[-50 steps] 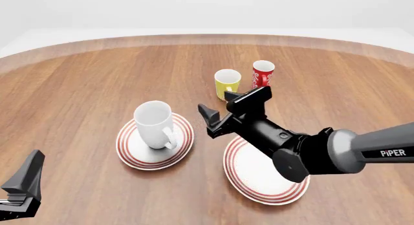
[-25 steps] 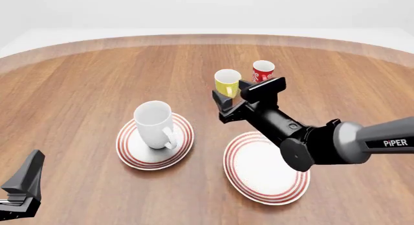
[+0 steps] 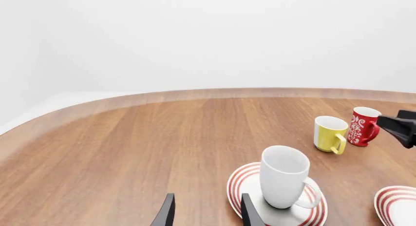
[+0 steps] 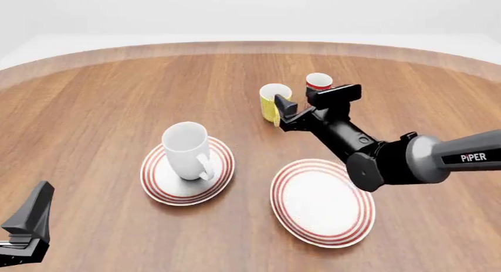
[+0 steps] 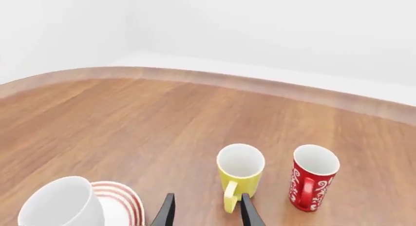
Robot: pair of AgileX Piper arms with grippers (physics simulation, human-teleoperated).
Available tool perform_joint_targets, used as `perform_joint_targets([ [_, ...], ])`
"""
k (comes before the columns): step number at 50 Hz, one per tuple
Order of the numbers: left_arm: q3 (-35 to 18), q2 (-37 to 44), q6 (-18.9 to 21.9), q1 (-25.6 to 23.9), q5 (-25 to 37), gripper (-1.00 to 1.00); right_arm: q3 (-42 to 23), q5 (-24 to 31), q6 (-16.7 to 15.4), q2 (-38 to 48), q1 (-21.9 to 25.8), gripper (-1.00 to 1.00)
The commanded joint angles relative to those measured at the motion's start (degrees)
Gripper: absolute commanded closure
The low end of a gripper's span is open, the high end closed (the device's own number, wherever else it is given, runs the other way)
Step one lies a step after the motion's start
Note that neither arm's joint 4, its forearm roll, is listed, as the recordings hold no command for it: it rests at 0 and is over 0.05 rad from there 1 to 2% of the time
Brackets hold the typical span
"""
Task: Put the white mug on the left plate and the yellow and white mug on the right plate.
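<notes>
right wrist view shows open, empty right end effector point(image 5: 204, 211) flanking yellow and white mug point(image 5: 239, 175) handle.

**Hidden and cut off**

In the front view, the red cup point(image 4: 318, 82) is largely covered by the right claw point(image 4: 301, 105), and only its rim is seen. The left claw point(image 4: 27, 225) is cut by the frame's corner. The right plate point(image 3: 396, 204) is clipped in the left wrist view.

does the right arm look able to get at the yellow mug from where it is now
Probably yes. The right gripper is open just short of the yellow and white mug, whose handle faces the fingers with nothing between. The red cup stands close beside, apart from the mug, so the outer finger has little room.
</notes>
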Motion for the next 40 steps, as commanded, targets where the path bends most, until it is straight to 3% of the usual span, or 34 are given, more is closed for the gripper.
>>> perform_joint_targets([
  [1,0.00,0.00,0.00,0.00,0.00,-1.00,-2.11,0.23,1.16,1.71,-2.22,-1.00],
  [40,0.00,0.00,0.00,0.00,0.00,-1.00,-10.00,2.54,2.78,9.75,-4.20,-1.00],
])
